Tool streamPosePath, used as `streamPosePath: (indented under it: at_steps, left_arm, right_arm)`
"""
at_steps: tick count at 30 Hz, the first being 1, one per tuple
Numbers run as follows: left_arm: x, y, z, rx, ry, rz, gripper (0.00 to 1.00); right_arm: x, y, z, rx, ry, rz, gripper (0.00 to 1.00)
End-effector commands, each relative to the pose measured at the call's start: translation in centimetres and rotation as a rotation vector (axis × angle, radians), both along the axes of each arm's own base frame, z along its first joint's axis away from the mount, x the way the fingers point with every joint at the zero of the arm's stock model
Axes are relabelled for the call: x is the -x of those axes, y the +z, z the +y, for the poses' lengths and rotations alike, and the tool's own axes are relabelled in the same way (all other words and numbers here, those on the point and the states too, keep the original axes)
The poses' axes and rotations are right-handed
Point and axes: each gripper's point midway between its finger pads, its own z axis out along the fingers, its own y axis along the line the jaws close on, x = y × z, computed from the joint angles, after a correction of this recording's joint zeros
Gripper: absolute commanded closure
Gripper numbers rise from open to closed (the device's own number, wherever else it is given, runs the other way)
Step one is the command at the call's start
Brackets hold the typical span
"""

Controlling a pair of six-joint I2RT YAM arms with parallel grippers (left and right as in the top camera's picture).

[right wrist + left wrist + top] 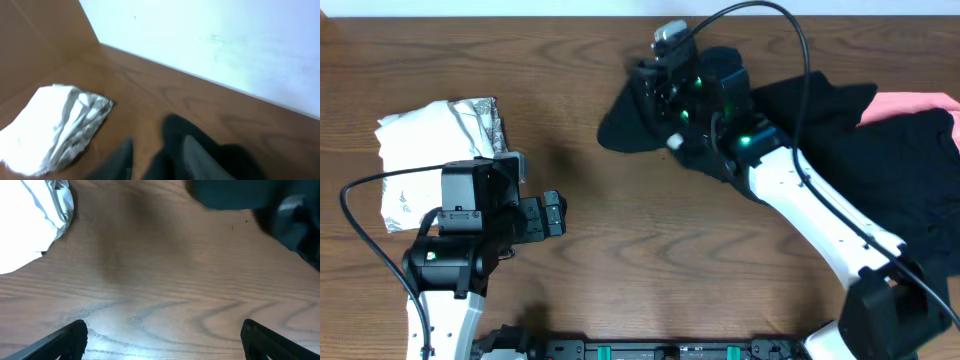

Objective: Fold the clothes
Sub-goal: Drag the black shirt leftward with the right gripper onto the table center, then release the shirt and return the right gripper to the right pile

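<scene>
Far table (620, 250) edge: black shirt (820, 110) under right gripper (161, 157), jaws' hold unclear; left gripper (160, 340) well apart, jaws wide, empty.

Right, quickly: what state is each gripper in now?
Left gripper: open, empty.
Right gripper: on the black shirt, view blurred; cannot be told.

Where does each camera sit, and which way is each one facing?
Overhead: fixed above the table, looking straight down; both arms, the left claw and the right claw show.
Left wrist: on the left arm, looking steeply down at the wood, the black shirt at the view's edge; its two spread fingers show.
Right wrist: on the right arm, looking over the black shirt toward the wall; its blurred fingers show.
Shared: all three see the folded white garment.
</scene>
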Motion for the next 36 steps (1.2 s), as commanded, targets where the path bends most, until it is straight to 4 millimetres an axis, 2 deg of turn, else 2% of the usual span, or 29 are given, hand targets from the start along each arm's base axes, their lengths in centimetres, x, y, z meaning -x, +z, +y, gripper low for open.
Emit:
streamPosePath:
  at_steps: [1,2,3,5,7,9,12,13,14,15,17,18,19,21,25,32,36]
  left_arm:
    - [-0.2,0.6,-0.1,-0.001,-0.016,-0.016,0.02]
    - [-0.2,0.6,-0.1,-0.001,-0.016,-0.016,0.02]
    - [-0.2,0.6,-0.1,-0.002,-0.016,-0.016,0.02]
    - [-0.2,0.6,-0.1,-0.001,-0.016,-0.016,0.02]
    - [-0.2,0.6,-0.1,-0.002,-0.016,-0.016,0.02]
    - [-0.2,0.6,-0.1,-0.001,-0.016,-0.016,0.02]
    - [-0.2,0.6,-0.1,-0.002,-0.016,-0.016,0.02]
    - [-0.2,0.6,-0.1,-0.002,-0.016,-0.016,0.02]
    - [-0.2,0.6,-0.1,-0.002,-0.016,-0.016,0.02]
    - [-0.2,0.6,-0.1,-0.002,-0.016,-0.017,0.02]
    - [-0.2,0.6,-0.1,-0.002,-0.016,-0.017,0.02]
    - [-0.2,0.6,-0.1,-0.002,-0.016,-0.017,0.02]
    - [-0.2,0.6,-0.1,-0.002,-0.016,-0.017,0.02]
    - [-0.2,0.6,-0.1,-0.002,-0.016,-0.017,0.02]
    - [-0.2,0.6,-0.1,-0.002,-0.016,-0.016,0.02]
    - [-0.2,0.6,-0.1,-0.001,-0.016,-0.016,0.02]
    - [-0.2,0.6,-0.1,-0.002,-0.016,-0.016,0.02]
  right_arm:
    - [-0.4,-1.0,0.9,-0.020,-0.002,0.041,0.27]
    - [-0.2,-1.7,0.9,-0.006,0.007,0.062,0.04]
    - [-0.1,-2.7,0.6,0.027,0.006,0.086,0.01]
    - [0.0,-4.1,-0.4,0.105,0.000,0.102,0.01]
    - [-0.5,-5.2,-3.0,0.178,-0.081,0.132,0.01]
    - [-1.1,-5.6,-6.5,0.239,-0.195,0.166,0.01]
    - [-0.9,-5.7,-12.9,0.329,-0.369,0.230,0.01]
    - [-0.7,-5.7,-14.8,0.355,-0.417,0.251,0.06]
    - [-0.3,-5.7,-17.3,0.382,-0.484,0.282,0.19]
    - [0.1,-5.8,-19.5,0.399,-0.538,0.314,0.35]
    - [1.3,-6.5,-23.6,0.437,-0.622,0.390,0.78]
    - [1.9,-7.1,-25.7,0.449,-0.663,0.441,0.94]
    - [2.5,-7.7,-27.6,0.451,-0.704,0.489,0.99]
    - [3.7,-9.3,-31.6,0.453,-0.790,0.596,0.99]
    - [5.2,-12.6,-36.7,0.416,-0.853,0.758,0.99]
    - [6.6,-18.3,-40.4,0.351,-0.834,0.959,0.99]
    - [7.0,-21.4,-41.1,0.375,-0.814,1.035,0.99]
